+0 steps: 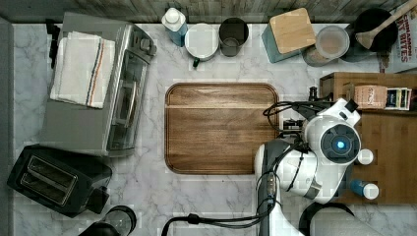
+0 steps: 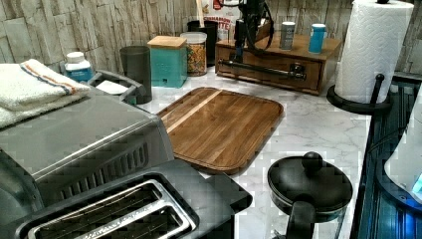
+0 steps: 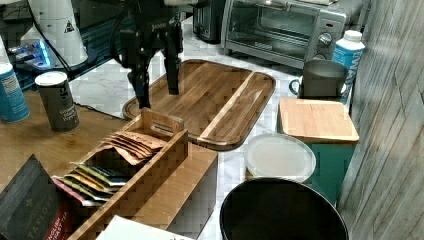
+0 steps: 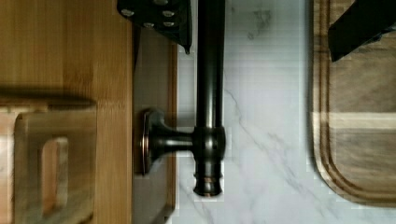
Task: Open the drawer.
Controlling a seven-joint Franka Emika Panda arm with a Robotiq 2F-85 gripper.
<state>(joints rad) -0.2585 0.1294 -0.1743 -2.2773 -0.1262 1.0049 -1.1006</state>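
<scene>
Wrist view shows the drawer's [image 4: 154,93] smooth brown wood front with its handle [image 4: 210,93], a long, round, dark metal bar on a short post. The end effector [image 4: 261,28] has its two black fingers [image 4: 159,16] spread apart, one on each side of the bar, not squeezing it.

The drawer [image 2: 271,69] sits in a low wooden box at the back of the white marble tabletop [image 2: 318,124]. A flat, rounded cutting board [image 2: 221,127] lies just in front of the drawer. A tall paper towel roll [image 2: 373,50] stands beside the drawer. Two cans [image 2: 287,35] and a wooden tea box [image 3: 135,165] rest on top.
</scene>
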